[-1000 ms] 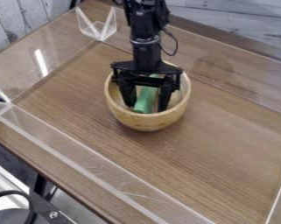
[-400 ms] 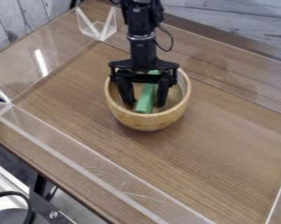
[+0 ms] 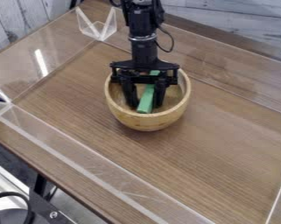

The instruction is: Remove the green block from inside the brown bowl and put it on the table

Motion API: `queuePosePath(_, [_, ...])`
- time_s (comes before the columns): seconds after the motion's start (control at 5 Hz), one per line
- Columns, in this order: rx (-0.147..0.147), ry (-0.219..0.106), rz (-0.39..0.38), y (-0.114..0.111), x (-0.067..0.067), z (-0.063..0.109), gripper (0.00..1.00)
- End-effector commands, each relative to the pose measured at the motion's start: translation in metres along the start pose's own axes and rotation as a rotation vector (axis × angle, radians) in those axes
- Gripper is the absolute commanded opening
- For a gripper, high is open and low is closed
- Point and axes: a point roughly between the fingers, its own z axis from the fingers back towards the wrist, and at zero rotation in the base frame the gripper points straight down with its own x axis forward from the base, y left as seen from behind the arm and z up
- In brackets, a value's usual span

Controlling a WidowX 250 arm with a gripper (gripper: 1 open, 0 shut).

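The brown bowl (image 3: 149,121) sits on the table (image 3: 207,171), a little behind its middle. Inside it the green block (image 3: 144,102) leans lengthwise against the bowl's inner wall. My gripper (image 3: 145,93) points down into the bowl from above. One black finger stands on each side of the block, with a small gap still showing on both sides. The jaws stand partly closed and I cannot see them touching the block. The fingertips and the block's upper end are partly hidden by the gripper body.
Low clear acrylic walls (image 3: 38,131) run along the table's edges. A clear acrylic piece (image 3: 98,26) stands at the back left corner, behind the arm. Bare wood surrounds the bowl on all sides.
The fingers have drawn inward around the green block; they were spread wider in the earlier frames. The arm, bowl and block have hardly shifted.
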Motion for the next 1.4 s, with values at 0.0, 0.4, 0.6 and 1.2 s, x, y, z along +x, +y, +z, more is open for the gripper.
queuePosePath(0.0, [-0.013, -0.011, 0.024, 0.003, -0.002, 0.019, 1.0])
queuePosePath(0.4, [-0.004, -0.025, 0.058, 0.01, -0.001, 0.026, 1.0])
queuePosePath(0.6, [0.0, -0.049, 0.056, 0.013, 0.002, 0.025, 0.0])
queuePosePath(1.2, [-0.057, -0.108, 0.052, 0.049, 0.006, 0.108, 0.0])
